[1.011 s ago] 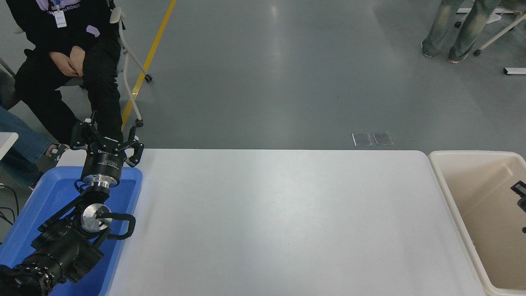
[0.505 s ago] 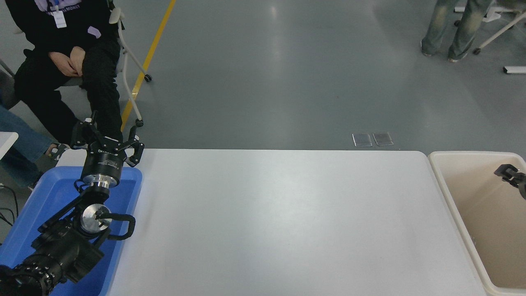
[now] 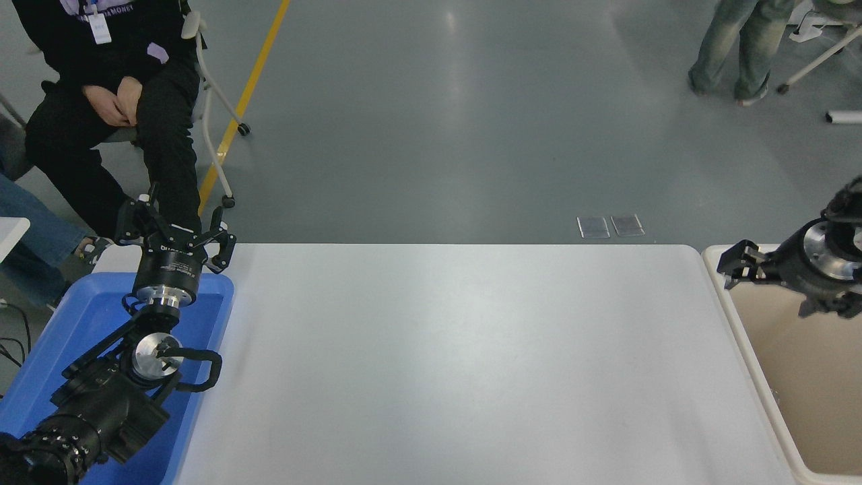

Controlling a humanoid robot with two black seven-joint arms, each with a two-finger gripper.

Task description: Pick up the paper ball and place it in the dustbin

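The paper ball does not show anywhere in the head view. The beige dustbin (image 3: 755, 377) stands at the table's right end, and the part of its inside that shows holds only a small clear thing by its left wall. My right gripper (image 3: 733, 266) comes in from the right edge and hovers over the dustbin's far-left corner, pointing left toward the table. It looks open with nothing between its fingers. My left gripper (image 3: 176, 225) is parked at the lower left above the blue tray (image 3: 60, 337), open and empty.
The white table (image 3: 458, 364) spans the middle. A person in black (image 3: 114, 81) sits on a chair at the far left. Another person's legs (image 3: 741, 47) stand at the top right. A yellow floor line (image 3: 249, 87) runs behind the table.
My right gripper has risen and moved left, from over the dustbin at the right edge to above the bin's left rim. The left arm has not moved.
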